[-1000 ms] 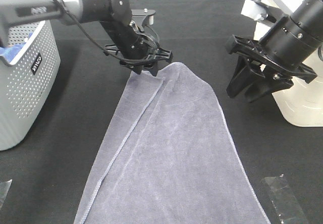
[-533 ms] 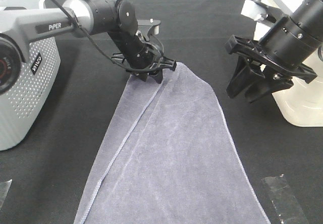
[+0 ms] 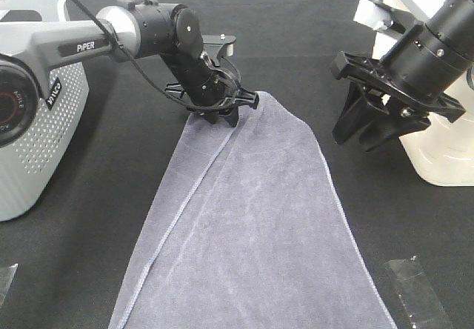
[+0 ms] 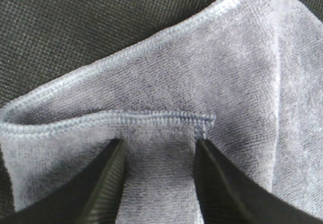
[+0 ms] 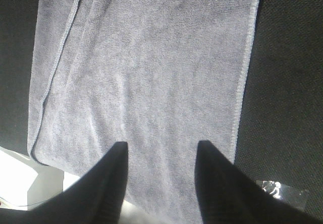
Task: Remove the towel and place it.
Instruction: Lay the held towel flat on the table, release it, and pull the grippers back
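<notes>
The black surface [image 3: 89,218] carries the grey towel [image 3: 259,225], spread flat, its narrow far end pointing away from the camera; a white perforated basket [image 3: 37,144] stands apart at the left. The towel looks soft, light and limp, so it will likely sag and drag; a hemmed corner seems the surest hold. The left pincer [image 3: 224,114] stands spread astride the folded hem [image 4: 151,117]. The right pincer [image 3: 357,140] hangs spread and empty near the towel's right edge.
</notes>
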You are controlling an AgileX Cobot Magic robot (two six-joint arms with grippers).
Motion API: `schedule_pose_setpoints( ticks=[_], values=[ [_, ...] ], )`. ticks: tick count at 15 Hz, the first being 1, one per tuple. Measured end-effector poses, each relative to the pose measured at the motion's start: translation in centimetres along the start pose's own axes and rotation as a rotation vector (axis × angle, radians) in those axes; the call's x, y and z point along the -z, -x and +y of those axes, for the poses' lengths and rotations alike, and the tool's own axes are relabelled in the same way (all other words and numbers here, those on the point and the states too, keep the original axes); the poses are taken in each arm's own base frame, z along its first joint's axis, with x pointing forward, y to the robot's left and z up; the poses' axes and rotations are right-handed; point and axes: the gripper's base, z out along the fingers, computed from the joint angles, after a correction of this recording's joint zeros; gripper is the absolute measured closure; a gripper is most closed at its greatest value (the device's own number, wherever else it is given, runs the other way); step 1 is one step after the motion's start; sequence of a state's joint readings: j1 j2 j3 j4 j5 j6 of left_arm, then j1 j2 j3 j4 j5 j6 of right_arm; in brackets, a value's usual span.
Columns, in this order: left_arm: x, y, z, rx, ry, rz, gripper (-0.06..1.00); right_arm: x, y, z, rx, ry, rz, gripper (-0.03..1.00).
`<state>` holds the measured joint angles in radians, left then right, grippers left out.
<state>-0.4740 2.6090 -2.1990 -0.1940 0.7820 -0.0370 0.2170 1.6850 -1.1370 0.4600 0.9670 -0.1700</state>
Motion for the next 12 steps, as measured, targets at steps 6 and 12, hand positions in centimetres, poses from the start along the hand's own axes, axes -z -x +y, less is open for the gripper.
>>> schedule_pose_setpoints(
  ticks=[6,12],
  values=[
    [0.44,0.91,-0.89,0.03,-0.058,-0.04,0.52,0.0,0.0,0.0,0.0,0.0,0.0,0.56],
    [-0.47,0.45,-0.62,0.025,-0.048,-0.022,0.53,0.0,0.0,0.0,0.0,0.0,0.0,0.56]
  ],
)
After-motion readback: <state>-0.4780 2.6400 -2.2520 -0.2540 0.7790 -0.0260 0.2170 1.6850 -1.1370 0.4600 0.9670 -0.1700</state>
